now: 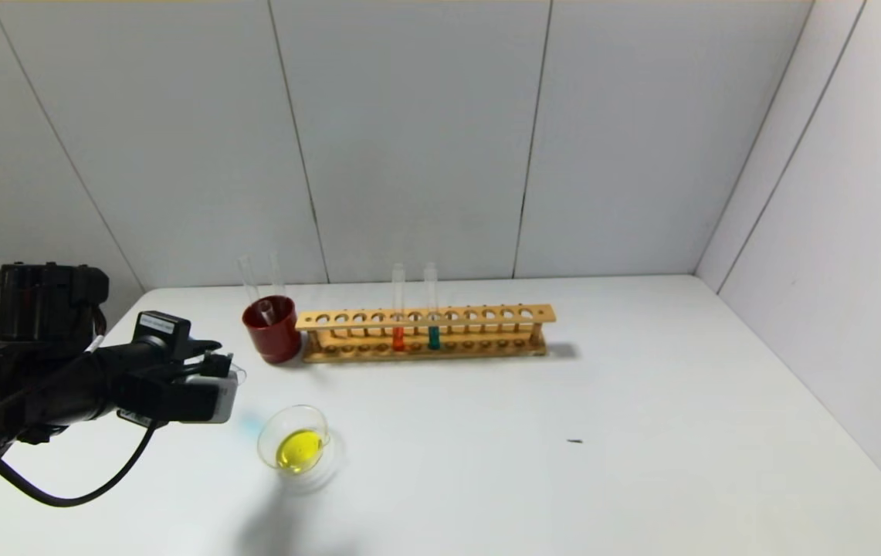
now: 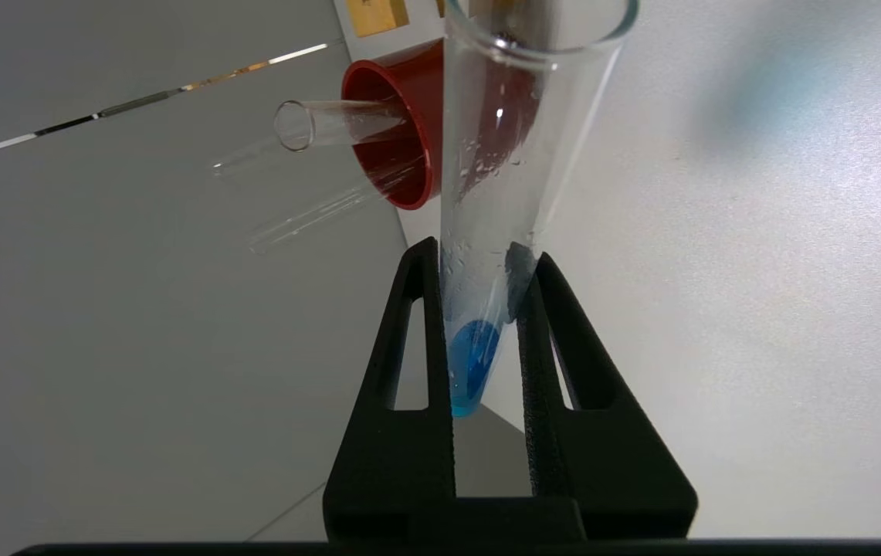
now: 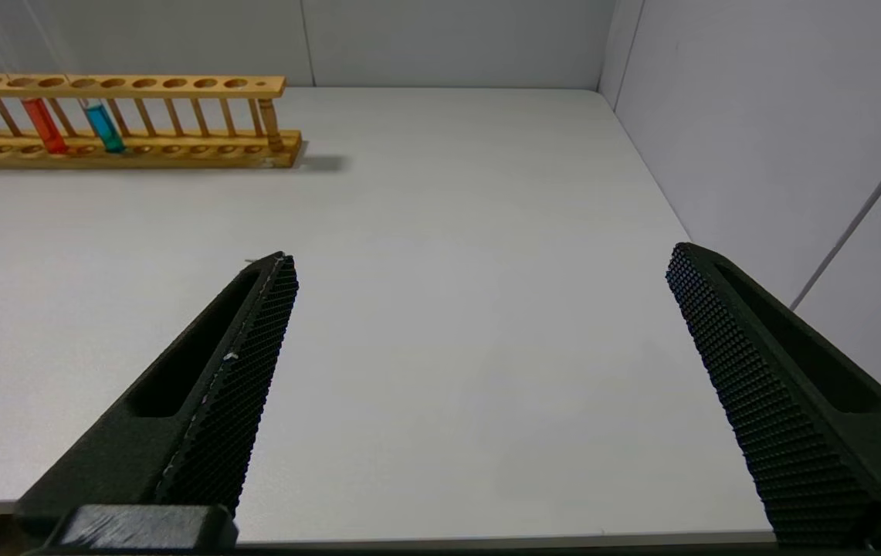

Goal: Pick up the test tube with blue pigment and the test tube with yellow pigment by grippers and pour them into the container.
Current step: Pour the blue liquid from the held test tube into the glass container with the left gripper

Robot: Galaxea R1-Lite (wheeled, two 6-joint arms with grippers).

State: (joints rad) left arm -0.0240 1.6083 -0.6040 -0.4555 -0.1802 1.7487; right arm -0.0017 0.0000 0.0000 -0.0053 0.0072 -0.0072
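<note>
My left gripper (image 1: 216,363) (image 2: 482,251) is shut on the test tube with blue pigment (image 2: 517,139). A little blue liquid (image 2: 475,363) sits in its rounded end between the fingers, and the tube lies tilted with its mouth away from my wrist. The gripper hovers just left of and above the container (image 1: 293,440), a small clear glass dish holding yellow liquid. The test tube with yellow pigment is not in view. My right gripper (image 3: 480,257) is open and empty over bare table at the right, out of the head view.
A dark red cup (image 1: 272,330) (image 2: 401,139) holds three empty tubes, behind the dish. A wooden rack (image 1: 425,332) (image 3: 123,116) beside it holds an orange tube (image 1: 398,337) and a teal tube (image 1: 433,337). White walls enclose the table.
</note>
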